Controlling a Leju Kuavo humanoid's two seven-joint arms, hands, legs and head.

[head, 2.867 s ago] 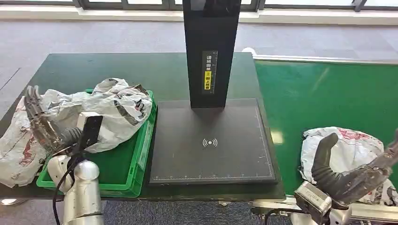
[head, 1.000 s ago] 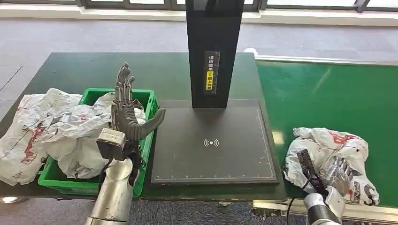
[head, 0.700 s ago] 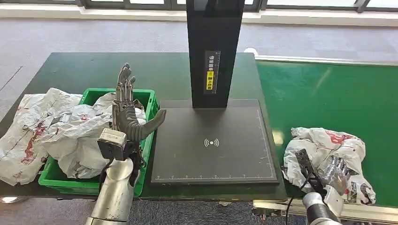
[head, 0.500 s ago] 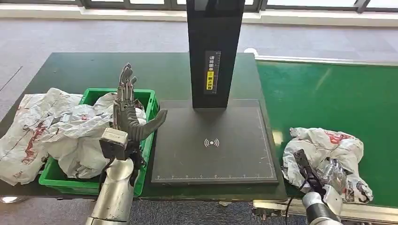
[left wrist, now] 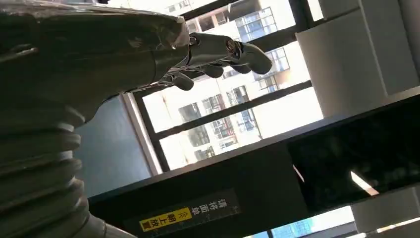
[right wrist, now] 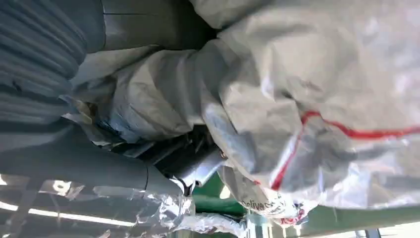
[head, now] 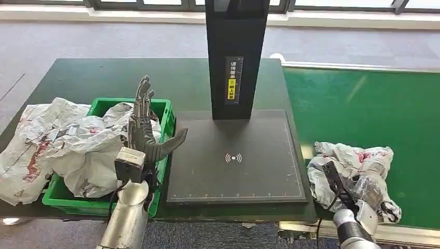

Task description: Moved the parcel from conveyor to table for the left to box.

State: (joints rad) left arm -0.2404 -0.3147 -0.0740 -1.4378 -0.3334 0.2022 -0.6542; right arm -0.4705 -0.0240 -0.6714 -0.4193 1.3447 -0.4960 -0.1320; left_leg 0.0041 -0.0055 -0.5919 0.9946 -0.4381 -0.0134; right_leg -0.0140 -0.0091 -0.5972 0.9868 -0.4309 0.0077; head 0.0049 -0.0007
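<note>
The right hand (head: 367, 191) is clenched around a crumpled white parcel (head: 353, 166) with red print, which sits on the green conveyor (head: 363, 104) near its front edge, just beside the dark worktop (head: 104, 78). In the right wrist view the dark fingers (right wrist: 183, 158) are buried in folds of the plastic wrapping (right wrist: 307, 99), so the grasp is plain enough.

The left hand (head: 145, 132) is held upright above the right side of the green crate (head: 161, 155), fingers straight and spread, thumb pointing out toward the scanner pad (head: 233, 155); it holds nothing. The left wrist view shows the same fingers (left wrist: 223, 49) stretched out against bright windows, with the yellow label of the black post (left wrist: 183, 215) below them.

The crate stands on the worktop's left part and is stuffed with white bags (head: 88, 150) bearing red marks; more of the same wrapping (head: 26, 150) spills over its left rim onto the worktop. The flat black scanner pad lies between crate and conveyor, with a wireless symbol at its middle and a tall black post (head: 236, 52) rising from its far edge.
</note>
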